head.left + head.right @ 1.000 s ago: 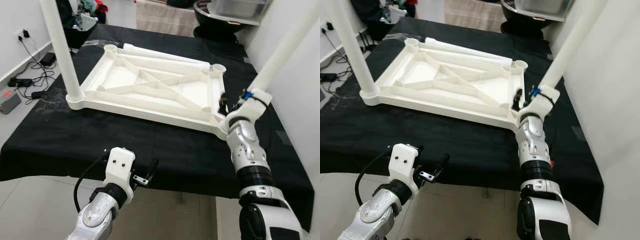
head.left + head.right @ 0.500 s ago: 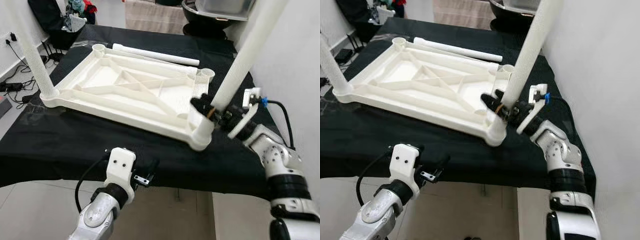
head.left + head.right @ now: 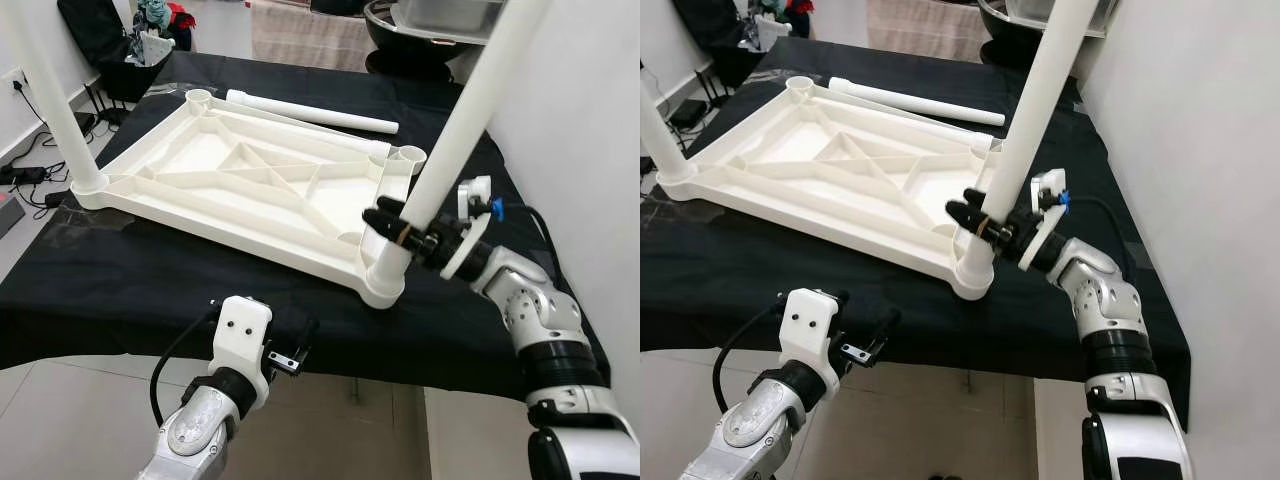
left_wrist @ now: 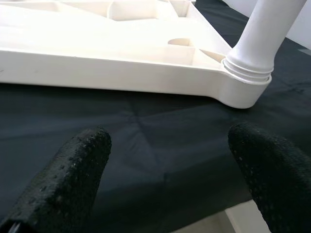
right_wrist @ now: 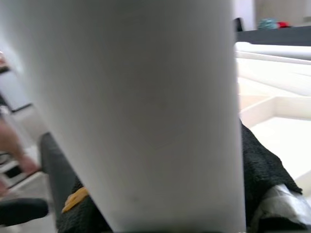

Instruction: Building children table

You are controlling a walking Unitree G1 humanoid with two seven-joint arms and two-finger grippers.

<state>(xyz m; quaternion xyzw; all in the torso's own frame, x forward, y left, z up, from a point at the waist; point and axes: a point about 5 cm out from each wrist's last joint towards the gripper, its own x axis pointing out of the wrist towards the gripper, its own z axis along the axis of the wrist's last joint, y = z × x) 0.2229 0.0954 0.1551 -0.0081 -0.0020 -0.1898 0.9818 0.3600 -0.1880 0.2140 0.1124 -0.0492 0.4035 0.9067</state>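
A white plastic tabletop lies upside down on a black cloth, ribs facing up. A white leg stands tilted in its near right corner socket. My right gripper is shut on that leg low down, just above the socket; in the right wrist view the leg sits between the black fingers. Another leg stands in the near left corner. A loose leg lies behind the tabletop. My left gripper hangs open below the table's front edge, facing the socketed corner.
The black cloth covers a low platform with tiled floor in front. Cables and a power strip lie on the floor at left. A white wall runs close along the right. A dark basin sits at the back.
The view has shifted. My right gripper turned about the near right leg, its wrist swinging out to the right, and stayed about as high above the socket. The left arm has not moved.
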